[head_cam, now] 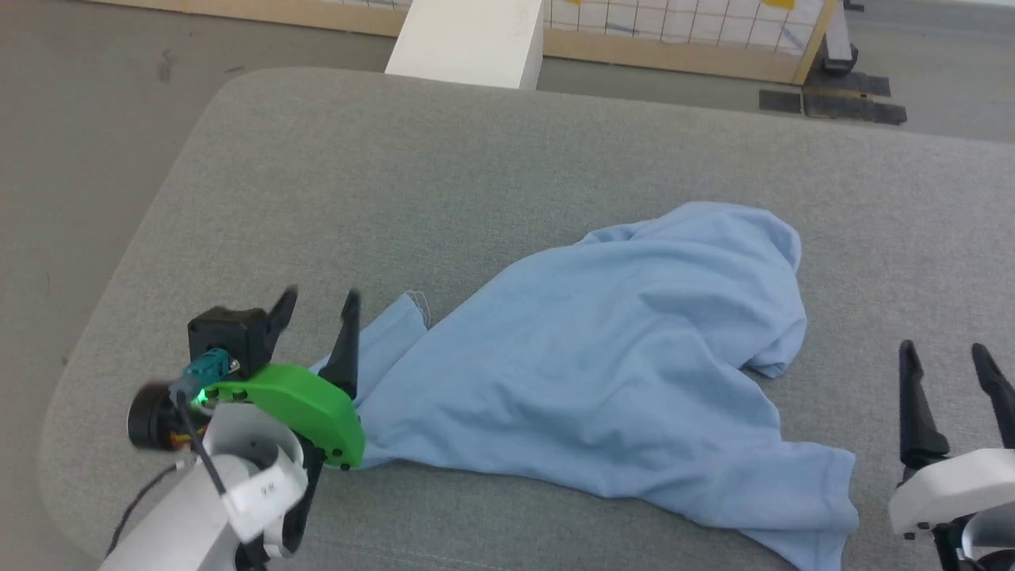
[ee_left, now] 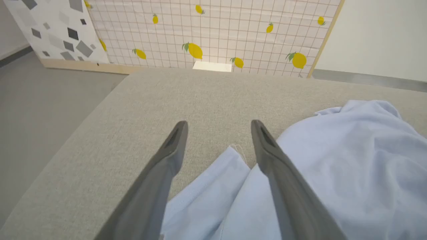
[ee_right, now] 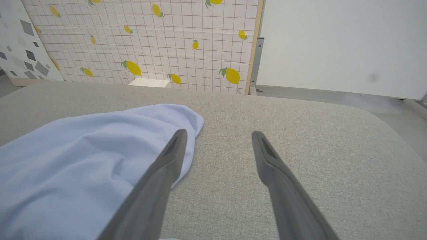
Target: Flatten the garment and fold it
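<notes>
garment (head_cam: 603,373): crumpled heap, centre to 5 o'clock on counter (head_cam: 476,174), not flat yet
left hand (head_cam: 320,295): 8 o'clock, spread wide, empty, held above the counter just left of a loose corner of cloth; likely lined up to pinch and pull it out
right hand (head_cam: 943,346): 4 o'clock, spread, empty, just beside the opposite edge; probably staged for the counter-tug

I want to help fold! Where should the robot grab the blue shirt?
Likely the flat corner flap at the garment's left end, approached from the left. It pokes out thin on the cushion, below and to the right of the open left gripper's fingers.
</notes>
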You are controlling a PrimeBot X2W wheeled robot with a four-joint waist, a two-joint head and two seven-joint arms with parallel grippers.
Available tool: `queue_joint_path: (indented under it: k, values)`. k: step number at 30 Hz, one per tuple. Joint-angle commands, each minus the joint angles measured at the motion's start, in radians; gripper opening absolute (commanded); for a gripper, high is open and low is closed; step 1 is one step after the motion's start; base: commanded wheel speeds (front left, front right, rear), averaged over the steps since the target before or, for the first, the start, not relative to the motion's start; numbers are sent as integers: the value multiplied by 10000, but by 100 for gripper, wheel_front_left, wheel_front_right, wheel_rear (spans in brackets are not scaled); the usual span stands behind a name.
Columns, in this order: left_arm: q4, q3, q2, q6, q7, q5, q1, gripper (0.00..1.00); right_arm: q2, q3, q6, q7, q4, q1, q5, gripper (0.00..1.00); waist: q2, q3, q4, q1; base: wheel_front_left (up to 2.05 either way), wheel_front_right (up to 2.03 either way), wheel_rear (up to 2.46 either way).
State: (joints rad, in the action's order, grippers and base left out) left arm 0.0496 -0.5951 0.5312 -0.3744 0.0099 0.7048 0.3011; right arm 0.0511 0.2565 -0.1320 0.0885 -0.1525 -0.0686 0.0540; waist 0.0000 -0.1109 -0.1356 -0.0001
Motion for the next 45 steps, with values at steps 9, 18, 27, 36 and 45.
queue_joint_path:
  k: [9,18,27,36,45]
  values:
    - [80,-1070,457,636,-2438,-2505,-65,100,643,-1056,13,885,-351,-122,261,100,0,-63,-261,1,0,0,0]
    - [-9,-1456,-4,731,-2651,-3081,-50,100,3599,-3065,13,5033,-633,1370,1630,100,0,-1252,-956,1,0,0,0]
    - [-324,-1304,-597,873,-2700,-3035,329,100,5106,-4343,13,8892,292,3558,2844,100,0,-2329,-1945,1,0,0,0]
    - [-334,-1096,-1101,961,-2713,-3254,338,100,5249,-4449,13,9255,1654,4090,2265,100,0,-2835,-2592,1,0,0,0]
    - [-588,-878,-1351,1130,-2715,-3292,83,100,5437,-4244,13,8162,1981,3456,1962,0,0,-2370,-2445,1,0,0,0]
